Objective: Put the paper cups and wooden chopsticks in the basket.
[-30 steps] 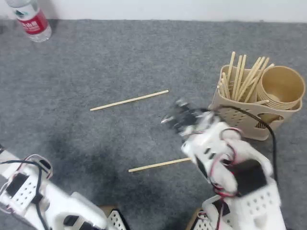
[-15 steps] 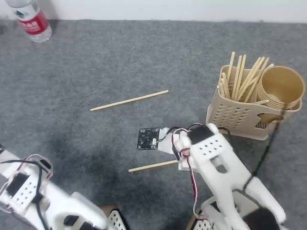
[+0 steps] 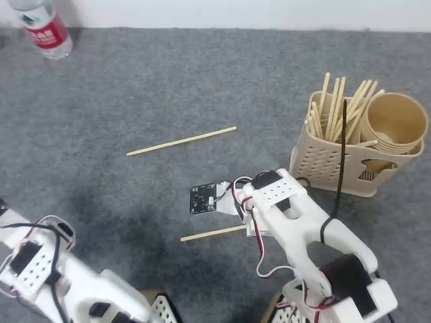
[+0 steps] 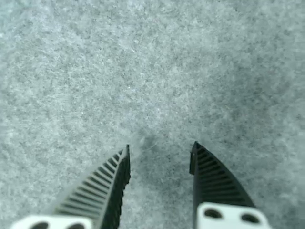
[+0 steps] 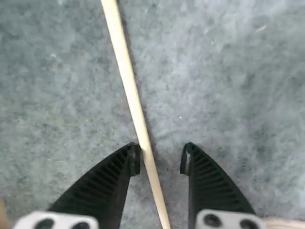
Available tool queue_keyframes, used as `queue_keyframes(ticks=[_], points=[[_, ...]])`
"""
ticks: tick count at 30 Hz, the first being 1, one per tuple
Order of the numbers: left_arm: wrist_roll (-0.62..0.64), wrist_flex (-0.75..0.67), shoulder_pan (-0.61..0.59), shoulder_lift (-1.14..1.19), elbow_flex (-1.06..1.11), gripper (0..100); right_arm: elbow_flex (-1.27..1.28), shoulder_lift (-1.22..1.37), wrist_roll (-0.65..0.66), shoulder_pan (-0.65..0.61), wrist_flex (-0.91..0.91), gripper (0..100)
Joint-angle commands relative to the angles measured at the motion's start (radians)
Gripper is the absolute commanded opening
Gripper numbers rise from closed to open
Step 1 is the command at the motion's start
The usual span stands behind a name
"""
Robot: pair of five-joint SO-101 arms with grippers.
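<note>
Pale wooden chopstick [image 3: 210,233] lies on grey carpet [image 3: 135,81] at lower centre, between the parted black jaws of the right gripper [image 5: 160,155], against one; beige perforated plastic basket [image 3: 323,165] stands at right; left gripper [image 4: 159,157] spread too

White plastic right arm [image 3: 300,219], red and black wires [image 3: 258,234], ribbed black end effector fingers [image 5: 110,180]

The right gripper [image 5: 161,155] hangs spread over grey carpet [image 5: 228,71]. A wooden chopstick [image 5: 128,81] lies flat between its jaws, close against one fingertip and apart from the other, running out well ahead of the tips.
</note>
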Motion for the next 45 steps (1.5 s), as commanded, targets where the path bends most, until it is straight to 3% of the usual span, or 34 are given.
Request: queue_keyframes(ticks=[1,3,9,18,23,27,31,38,45], points=[[0.005,-0.021,0.012,-0.014,-0.019,20,-0.014,0.025,0.02,-0.005,-0.002,9.3],[0.005,-0.021,0.014,-0.014,-0.019,20,-0.014,0.025,0.037,-0.005,-0.002,0.0],[0.005,-0.021,0.015,-0.014,-0.019,20,-0.055,-0.001,0.026,-0.012,0.021,0.6],[0.005,-0.021,0.012,-0.014,-0.019,20,-0.545,-0.398,-0.229,-0.001,0.298,0.6],[0.005,-0.02,0.012,-0.014,-0.019,20,-0.776,-0.487,-0.393,0.13,0.297,0.7],[0.005,-0.02,0.012,-0.014,-0.019,20,-0.839,-0.519,-0.572,0.329,0.179,0.7],[0.005,-0.02,0.012,-0.014,-0.019,20,-0.701,-0.599,-0.756,0.493,-0.001,0.7],[0.005,-0.02,0.012,-0.014,-0.019,20,-0.199,-0.826,-0.81,0.568,-0.452,0.7],[0.005,-0.02,0.015,-0.014,-0.019,20,-0.186,-0.805,-0.973,0.567,-0.507,0.7]])
